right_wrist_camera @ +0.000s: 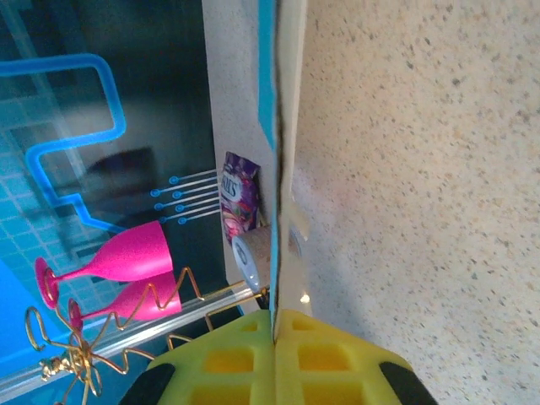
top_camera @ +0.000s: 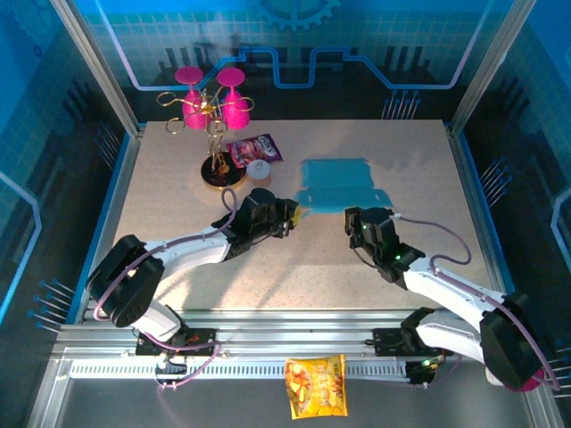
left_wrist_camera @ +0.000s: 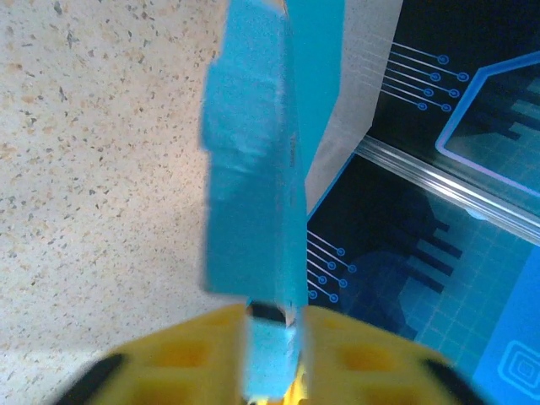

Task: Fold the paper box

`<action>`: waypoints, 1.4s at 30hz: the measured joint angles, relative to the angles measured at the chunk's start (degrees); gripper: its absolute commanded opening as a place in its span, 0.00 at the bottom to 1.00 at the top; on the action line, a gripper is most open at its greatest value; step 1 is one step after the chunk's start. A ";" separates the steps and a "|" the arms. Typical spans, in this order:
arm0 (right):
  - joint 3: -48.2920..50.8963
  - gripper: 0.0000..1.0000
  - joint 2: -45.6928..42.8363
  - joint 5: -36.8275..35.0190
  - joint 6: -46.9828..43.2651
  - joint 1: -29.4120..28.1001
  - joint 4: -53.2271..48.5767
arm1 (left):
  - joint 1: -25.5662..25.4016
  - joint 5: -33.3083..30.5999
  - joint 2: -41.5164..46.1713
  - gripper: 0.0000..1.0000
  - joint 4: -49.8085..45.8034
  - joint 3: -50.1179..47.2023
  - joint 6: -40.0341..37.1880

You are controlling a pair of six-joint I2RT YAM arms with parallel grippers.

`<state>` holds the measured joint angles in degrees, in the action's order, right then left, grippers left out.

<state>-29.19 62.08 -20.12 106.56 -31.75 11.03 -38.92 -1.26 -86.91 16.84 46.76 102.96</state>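
Observation:
The paper box [top_camera: 343,183] is held up as a light blue open sheet over the table's far middle. My left gripper [top_camera: 297,214] is at its near left corner. In the left wrist view a blue flap [left_wrist_camera: 253,169] stands up between the yellow fingers of that gripper [left_wrist_camera: 272,337], which are parted a little around it. My right gripper [top_camera: 355,217] is at the box's near right edge. The right wrist view has that gripper [right_wrist_camera: 275,314] shut on the thin cardboard [right_wrist_camera: 289,126], seen edge-on with its pale inner face to the right.
A gold wire stand with pink glasses [top_camera: 214,107] stands at the back left. A purple snack packet [top_camera: 254,149] and a small white-capped cylinder [top_camera: 259,169] lie beside it, just left of the box. A yellow snack packet [top_camera: 315,385] lies below the near rail.

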 measured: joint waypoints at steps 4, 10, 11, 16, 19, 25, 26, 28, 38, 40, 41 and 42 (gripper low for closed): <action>-8.57 0.00 -1.40 1.20 -2.86 2.93 -10.71 | 0.13 -0.17 5.62 0.55 -10.60 3.28 -5.35; -35.34 0.00 -0.81 4.87 -8.68 5.88 -36.68 | 4.39 -2.10 19.65 0.55 -28.20 13.99 -15.74; -39.76 0.00 -0.20 5.14 -9.25 5.79 -40.72 | 5.92 -2.43 21.88 0.55 -30.40 14.78 -17.00; -61.53 0.00 4.04 5.38 -10.43 2.16 -63.95 | 13.99 -2.80 27.80 0.54 -43.52 17.75 -24.09; -66.45 0.00 5.68 5.77 -10.14 0.92 -71.28 | 17.07 -1.75 28.15 0.53 -49.68 17.79 -27.10; -66.79 0.00 16.87 11.69 -9.79 5.81 -72.19 | 19.32 2.73 27.06 0.49 -54.64 17.79 -30.62; -66.75 0.00 20.31 13.03 -9.84 6.60 -70.55 | 19.32 3.74 26.38 0.47 -54.62 17.84 -30.99; -66.69 0.00 28.02 15.17 -10.05 7.69 -67.34 | 19.32 5.95 24.44 0.41 -54.31 18.18 -31.50; -65.16 0.00 36.50 19.89 -9.77 8.50 -59.39 | 14.93 10.93 13.07 0.39 -46.73 23.80 -27.69; -63.80 0.00 36.50 20.65 -9.27 8.81 -57.57 | 13.14 11.50 9.75 0.40 -44.04 24.92 -26.10; -62.97 0.00 36.50 20.94 -9.01 8.94 -56.76 | 12.48 11.67 8.07 0.40 -42.93 25.51 -25.38; -62.01 0.00 36.50 21.11 -8.68 9.05 -55.91 | 11.91 11.76 6.23 0.40 -41.97 26.23 -24.90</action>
<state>-91.20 98.59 0.99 97.89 -22.70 -44.88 -27.00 10.50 -80.68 -25.12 72.99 78.06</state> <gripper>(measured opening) 0.059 0.396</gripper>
